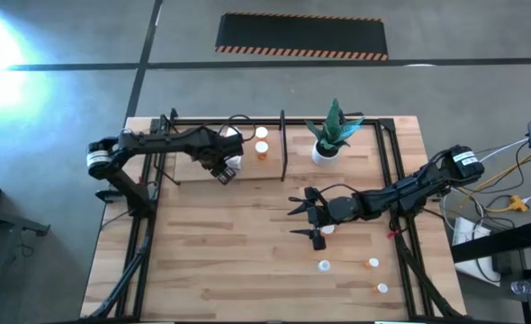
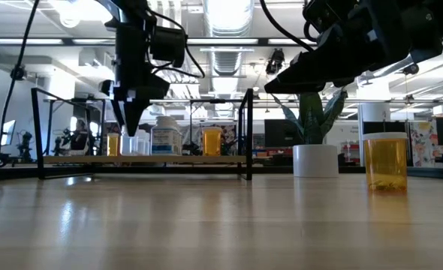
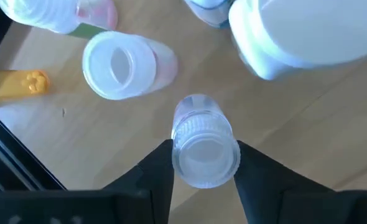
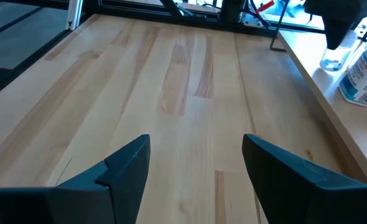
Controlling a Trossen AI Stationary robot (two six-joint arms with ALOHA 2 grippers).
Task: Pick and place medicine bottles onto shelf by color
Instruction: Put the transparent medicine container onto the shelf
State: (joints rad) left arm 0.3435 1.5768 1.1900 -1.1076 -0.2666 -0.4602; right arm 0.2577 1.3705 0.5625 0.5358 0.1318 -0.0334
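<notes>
- Three loose medicine bottles lie at the lower right of the high view: a white one (image 1: 324, 265), an orange one (image 1: 372, 263), and another (image 1: 382, 289).
- On the shelf (image 1: 193, 171), upper left, two orange bottles (image 1: 262, 149) show beside the left arm; the wrist view shows more white ones, count unclear.
- The left gripper (image 3: 203, 163) has its fingers pressed against a clear white-capped bottle (image 3: 202, 146) over the shelf board.
- The right gripper (image 4: 196, 163), centre of the table (image 1: 247, 243), is spread wide and holds nothing.
- One potted plant (image 1: 328, 135) stands upper centre.
- Light-wood tabletop; grey concrete floor, striped mat (image 1: 301, 36) at the top.
</notes>
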